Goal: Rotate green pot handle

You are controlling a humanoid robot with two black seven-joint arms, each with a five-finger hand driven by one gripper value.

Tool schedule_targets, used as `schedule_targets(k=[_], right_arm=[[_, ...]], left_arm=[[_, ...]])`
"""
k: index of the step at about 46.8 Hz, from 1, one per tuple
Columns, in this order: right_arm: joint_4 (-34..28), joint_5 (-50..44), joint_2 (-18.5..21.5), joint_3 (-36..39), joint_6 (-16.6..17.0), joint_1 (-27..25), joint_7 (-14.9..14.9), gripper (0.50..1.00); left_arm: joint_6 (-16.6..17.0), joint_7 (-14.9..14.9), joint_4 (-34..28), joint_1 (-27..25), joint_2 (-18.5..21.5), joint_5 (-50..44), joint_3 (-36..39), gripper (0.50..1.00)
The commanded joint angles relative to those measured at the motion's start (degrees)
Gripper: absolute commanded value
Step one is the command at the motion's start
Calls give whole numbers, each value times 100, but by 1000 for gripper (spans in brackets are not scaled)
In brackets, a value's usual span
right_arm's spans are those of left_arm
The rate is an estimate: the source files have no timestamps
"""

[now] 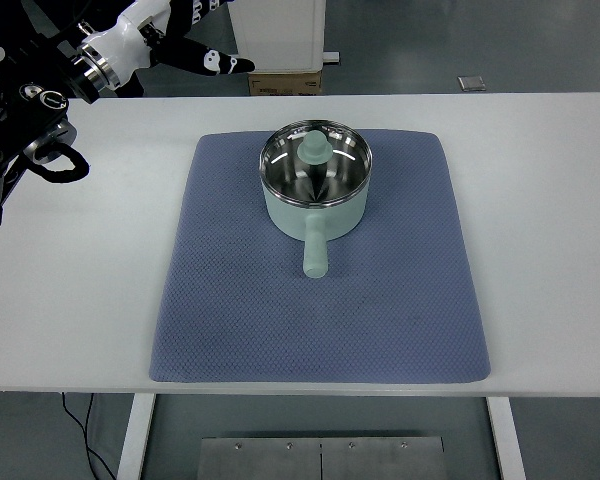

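Observation:
A pale green pot with a shiny steel inside stands on a blue mat at the mat's far middle. Its green handle points straight toward the near edge. A green knob stands on the pot's clear lid. My left hand is at the picture's top left, above the table's far edge and well left of the pot, fingers spread and holding nothing. The right arm is out of view.
The white table carries the mat. A white cabinet base and a cardboard box stand on the floor behind the far edge.

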Motion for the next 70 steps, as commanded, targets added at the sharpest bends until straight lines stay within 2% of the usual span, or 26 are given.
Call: schedule_targets(k=[1,11,20,30,38,48,54,63,70], right_arm=[[-12,0,0,0,0,0,0,1000],[-12,0,0,0,0,0,0,1000],[-12,0,0,0,0,0,0,1000],[-12,0,0,0,0,0,0,1000],[-12,0,0,0,0,0,0,1000],[-11,0,0,0,0,0,0,1000],[-11,0,0,0,0,0,0,1000],[6,0,0,0,0,0,0,1000],[-11,0,0,0,0,0,0,1000]], left_arm=[[-8,-5,-224,-29,8,388,8,1000],[-69,-5,-549,-108,8,1267,26,1000],[-728,-13,-743,-292,-1,2181,44,1000],[-1089,-75,-1138,-503,-10,2841,123,1000],[-1098,-93,-1446,-714,-28,3219,421,1000],[-1107,-268,-1771,-846,-107,3799,483,1000],[-1107,-596,-1798,-925,-107,4124,729,1000],[-1098,-596,-1833,-1180,-98,4239,1397,1000],[-1098,-596,-1885,-1224,-98,4511,1599,1000]])
